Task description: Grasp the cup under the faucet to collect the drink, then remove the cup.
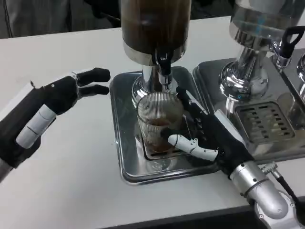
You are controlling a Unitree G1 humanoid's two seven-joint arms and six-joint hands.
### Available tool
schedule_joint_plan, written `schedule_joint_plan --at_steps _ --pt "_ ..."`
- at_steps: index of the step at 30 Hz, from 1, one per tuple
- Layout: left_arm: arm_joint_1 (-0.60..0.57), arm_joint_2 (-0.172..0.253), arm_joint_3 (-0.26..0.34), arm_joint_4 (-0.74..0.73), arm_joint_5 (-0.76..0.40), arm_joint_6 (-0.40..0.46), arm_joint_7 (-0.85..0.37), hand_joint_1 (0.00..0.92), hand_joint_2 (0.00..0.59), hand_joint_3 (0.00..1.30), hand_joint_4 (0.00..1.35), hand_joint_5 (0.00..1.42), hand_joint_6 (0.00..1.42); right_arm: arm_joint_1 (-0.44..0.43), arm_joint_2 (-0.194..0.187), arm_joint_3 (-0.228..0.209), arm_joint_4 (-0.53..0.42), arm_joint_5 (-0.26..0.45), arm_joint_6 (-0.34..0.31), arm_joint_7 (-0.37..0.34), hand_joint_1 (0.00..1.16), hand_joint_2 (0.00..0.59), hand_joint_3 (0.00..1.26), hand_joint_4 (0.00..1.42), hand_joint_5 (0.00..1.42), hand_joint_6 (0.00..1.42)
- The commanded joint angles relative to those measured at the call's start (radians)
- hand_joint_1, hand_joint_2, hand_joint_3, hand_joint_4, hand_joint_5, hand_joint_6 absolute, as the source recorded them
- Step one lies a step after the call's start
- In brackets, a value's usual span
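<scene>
A ribbed clear cup [159, 125] with a little brown drink in it stands on the drip tray [125, 157], right under the faucet [164, 64] of a dark dispenser [155, 28]. The right hand [206, 136] is open at the cup's right side. The left hand [64, 95] hovers over the table [71, 191] left of the tray, fingers apart, holding nothing. A second dispenser [257, 52] stands near the far right corner.

Ribbed clear cup [159, 121] upright on the steel tray [125, 162] beneath the faucet [163, 64], holding some brown drink

Dispenser tank [155, 24] top cut off by frame; cup [159, 121] base hidden behind right hand [209, 136].
</scene>
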Motion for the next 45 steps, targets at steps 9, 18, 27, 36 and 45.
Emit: schedule_joint_plan --at_steps 9,18,27,36,45 --pt "0.034 0.026 0.011 0.040 0.046 -0.010 0.015 0.000 0.130 0.31 0.22 0.27 0.19 -0.041 0.029 0.021 0.081 -0.025 -0.041 -0.015 0.59 0.210 0.00 0.00 0.00 0.00" --pt "0.054 0.038 0.008 0.045 0.052 -0.007 0.028 0.000 0.139 0.33 0.24 0.28 0.19 -0.069 0.050 0.046 0.142 -0.060 -0.071 -0.059 0.64 0.207 0.00 0.00 0.00 0.09" --pt "0.070 0.046 0.007 0.054 0.058 -0.004 0.037 0.000 0.144 0.34 0.26 0.29 0.19 -0.080 0.060 0.066 0.179 -0.096 -0.083 -0.108 0.72 0.203 0.00 0.00 0.07 0.23" --pt "0.076 0.050 0.009 0.074 0.071 -0.005 0.041 0.000 0.140 0.36 0.28 0.31 0.19 -0.086 0.075 0.078 0.203 -0.105 -0.086 -0.137 0.76 0.191 0.00 0.04 0.24 0.40" --pt "0.080 0.060 0.008 0.090 0.078 -0.007 0.040 0.000 0.133 0.37 0.29 0.32 0.20 -0.089 0.113 0.089 0.254 -0.142 -0.102 -0.252 0.85 0.186 0.23 0.44 0.63 1.01"
